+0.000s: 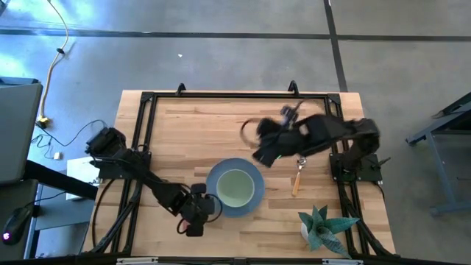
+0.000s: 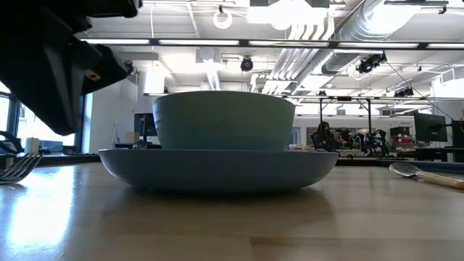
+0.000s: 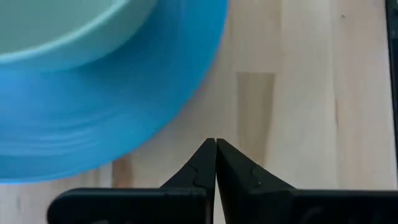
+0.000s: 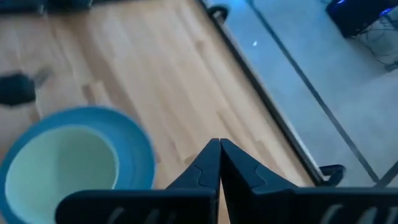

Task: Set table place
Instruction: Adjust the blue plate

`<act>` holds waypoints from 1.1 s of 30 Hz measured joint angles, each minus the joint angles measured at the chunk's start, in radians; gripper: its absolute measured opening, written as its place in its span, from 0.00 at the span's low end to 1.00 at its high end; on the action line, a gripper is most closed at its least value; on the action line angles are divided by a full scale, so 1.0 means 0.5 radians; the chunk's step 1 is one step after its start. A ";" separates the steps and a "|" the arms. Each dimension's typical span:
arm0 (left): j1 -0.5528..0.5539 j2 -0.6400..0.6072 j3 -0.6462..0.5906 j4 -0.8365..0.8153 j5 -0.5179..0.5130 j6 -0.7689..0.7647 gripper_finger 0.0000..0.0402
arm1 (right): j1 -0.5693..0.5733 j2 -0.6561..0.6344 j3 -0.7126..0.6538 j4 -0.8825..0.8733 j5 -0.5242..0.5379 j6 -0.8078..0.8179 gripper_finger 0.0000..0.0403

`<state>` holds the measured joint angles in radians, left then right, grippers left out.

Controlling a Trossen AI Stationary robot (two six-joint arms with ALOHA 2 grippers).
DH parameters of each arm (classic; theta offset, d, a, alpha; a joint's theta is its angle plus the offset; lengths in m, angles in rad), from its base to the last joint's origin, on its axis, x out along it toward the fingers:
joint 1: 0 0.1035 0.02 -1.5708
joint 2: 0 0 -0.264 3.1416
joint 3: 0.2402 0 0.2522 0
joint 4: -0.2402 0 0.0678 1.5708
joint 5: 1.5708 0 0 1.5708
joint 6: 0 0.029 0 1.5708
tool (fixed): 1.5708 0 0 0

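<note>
The round blue-grey plate lies on the table near its near edge, with the pale green bowl standing in it. The orange-handled spoon lies flat to the plate's right. In the low view, fork tines rest on the wood to the plate's left; the left arm hides the fork from above. My left gripper is shut and empty, just off the plate's left rim. My right gripper is shut and empty, raised over the table beyond the plate.
A spiky teal-green potted plant stands at the near right corner. The black rail frame runs around the tabletop. Bare wood spreads over the far left part of the table. The left arm looms dark above the fork.
</note>
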<state>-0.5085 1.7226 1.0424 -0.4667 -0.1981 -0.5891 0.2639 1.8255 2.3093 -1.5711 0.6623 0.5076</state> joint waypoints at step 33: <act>0.325 0.101 -0.001 0.132 0.109 0.386 0.00 | -0.030 -0.528 -0.002 0.000 0.228 -0.198 0.00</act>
<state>-0.3459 1.7729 1.0420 -0.4007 -0.1434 -0.3962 0.2489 1.5617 2.3081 -1.5710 0.7764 0.4087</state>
